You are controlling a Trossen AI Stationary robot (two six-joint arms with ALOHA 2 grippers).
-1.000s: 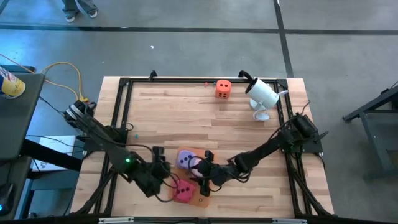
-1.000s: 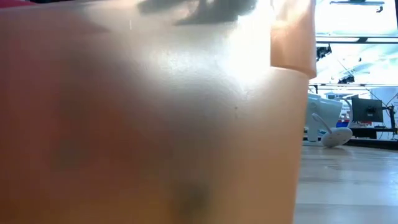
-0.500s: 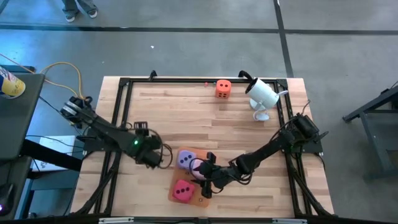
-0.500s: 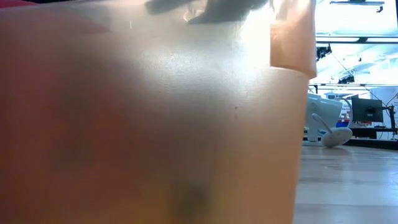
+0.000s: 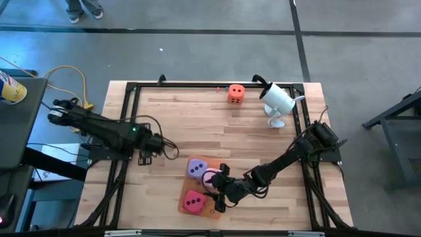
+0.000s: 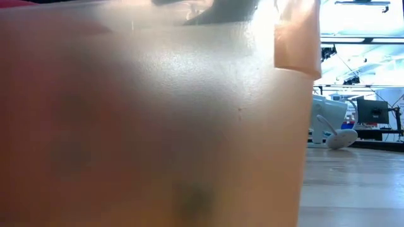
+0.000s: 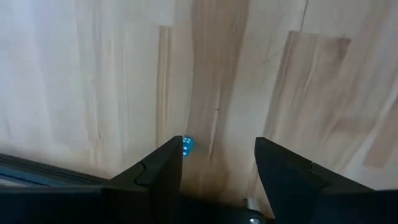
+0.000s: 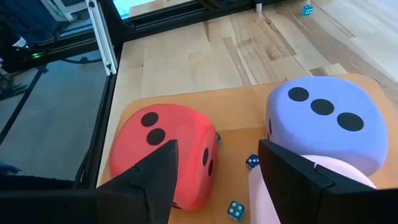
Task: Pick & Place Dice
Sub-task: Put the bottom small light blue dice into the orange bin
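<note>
Three dice sit on the orange mat [image 5: 205,209] at the near middle: the purple die [image 5: 196,168], the pink die [image 5: 210,176] and the red die [image 5: 193,201]. The orange die [image 5: 236,93] rests on the wood at the far edge. My right gripper [image 8: 217,180] is open and low over the mat, with the red die [image 8: 168,155] off one finger and the pink die [image 8: 348,177] partly behind the other. The purple die [image 8: 323,127] leans on the pink one. My left gripper [image 7: 217,165] is open and points down over bare wood at the table's left [image 5: 146,157]. My right gripper has one finger [image 8: 292,180] right beside the pink die's side [image 8: 260,194], and the finger itself hides the spot. Whether it touches the die, I cannot tell. Nothing is pinched between the two fingers.
A white camera [image 5: 276,100] stands at the far right corner. Tiny blue dice lie on the mat [image 8: 252,162] and on the wood under my left gripper [image 7: 186,145]. A black frame [image 5: 131,85] rims the table. The mat's edge fills most of the low view [image 6: 151,126].
My left gripper has drawn away from the red die, going toward the table's left and far edges and tipping to point more steeply down. The red die stays where it was on the mat.
</note>
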